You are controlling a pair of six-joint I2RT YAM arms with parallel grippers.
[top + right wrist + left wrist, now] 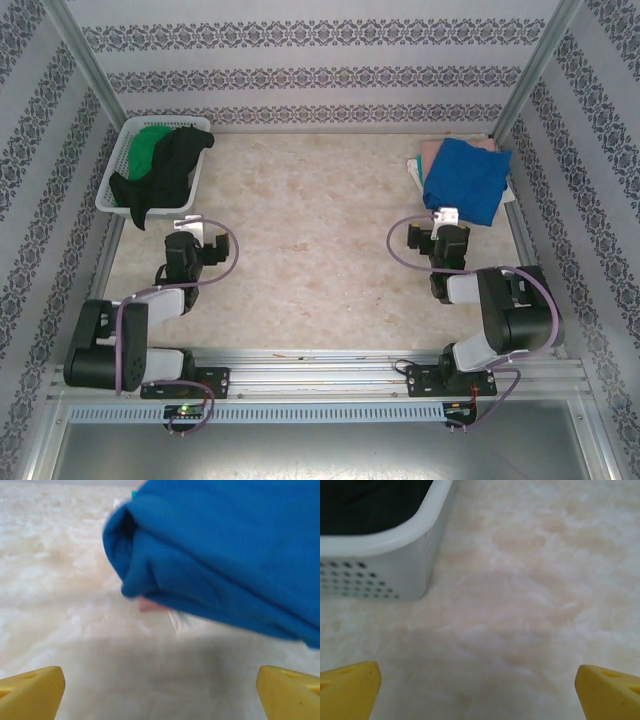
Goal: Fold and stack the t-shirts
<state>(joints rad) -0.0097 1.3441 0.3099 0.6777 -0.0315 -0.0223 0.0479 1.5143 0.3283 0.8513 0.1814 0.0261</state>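
Several shirts stacked, two waited in the basket (112, 185).
Left gripper (186, 224) gaped empty beside the black shirt (172, 168) and green shirt (148, 146); right gripper (443, 215), also open, faced the blue shirt (465, 180) atop the pink shirt (440, 150). Risk: tangled pair lifting together, dragging the basket.

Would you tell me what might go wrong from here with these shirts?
The black t-shirt spills over the white basket's rim; pulling it may drag the basket or green t-shirt. The open right end effector sits close to the blue t-shirt, askew on the pink t-shirt, and could nudge them apart.
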